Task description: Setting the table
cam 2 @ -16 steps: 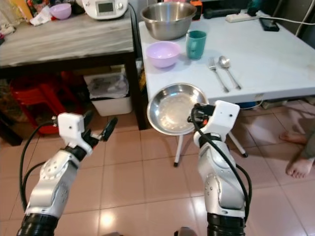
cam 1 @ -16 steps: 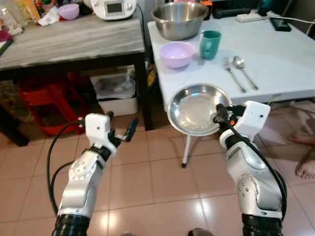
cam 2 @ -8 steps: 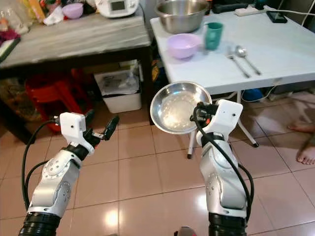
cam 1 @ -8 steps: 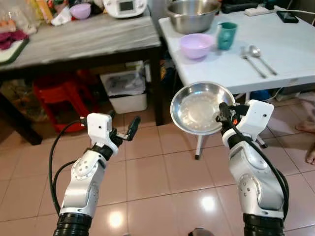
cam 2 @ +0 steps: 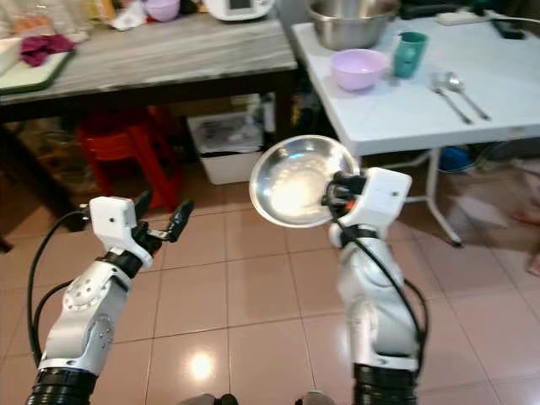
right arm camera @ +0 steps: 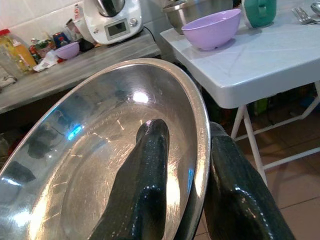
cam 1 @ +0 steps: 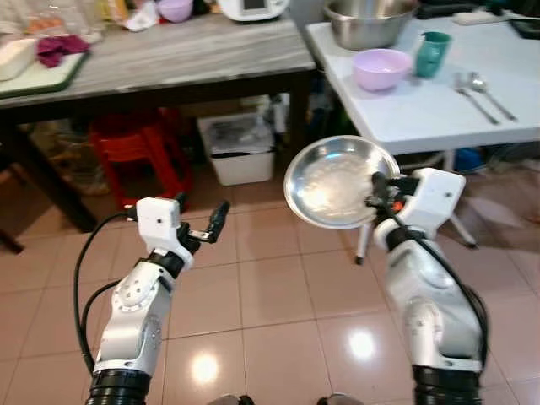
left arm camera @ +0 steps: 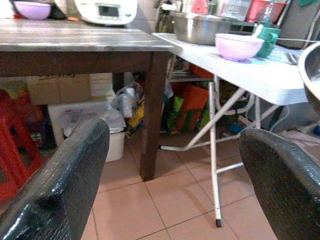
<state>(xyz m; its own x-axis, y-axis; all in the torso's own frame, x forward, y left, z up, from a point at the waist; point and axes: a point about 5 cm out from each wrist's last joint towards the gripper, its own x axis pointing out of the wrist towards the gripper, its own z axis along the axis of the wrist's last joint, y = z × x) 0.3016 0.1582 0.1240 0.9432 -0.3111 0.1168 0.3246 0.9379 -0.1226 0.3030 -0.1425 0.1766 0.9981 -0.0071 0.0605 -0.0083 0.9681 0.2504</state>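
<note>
Right gripper [cam 1: 377, 187] is clamped on the rim of the steel plate [cam 1: 333, 181]: in the right wrist view one black finger [right arm camera: 145, 185] lies inside the dish and the other is pressed against the outside of the rim. The steel plate is held in the air above the tiled floor [cam 1: 278, 304], tilted so that its hollow faces the camera, in front of the near edge of the white folding table [cam 1: 439, 110] and apart from it.

On the white folding table, a lilac bowl [cam 1: 381, 68] is set near the left edge, with a teal mug [cam 1: 432, 53] just beside it on the right. A large steel mixing bowl [cam 1: 369, 20] is placed behind them at the far left corner. A fork [cam 1: 474, 91] and a spoon [cam 1: 491, 91] are laid side by side towards the near edge.

Left gripper [cam 1: 202, 231] is held over the floor, well apart from the plate, with its fingers spread and nothing between them.

A dark wooden table [cam 1: 169, 59] with a grey top adjoins the white table on the left. On it a white appliance [cam 1: 253, 8] and a second lilac bowl [cam 1: 175, 8] are seen at the far edge, and a green tray [cam 1: 38, 76] at its left end. A red stool [cam 1: 139, 152] and a white bin [cam 1: 240, 152] are stored beneath it.
</note>
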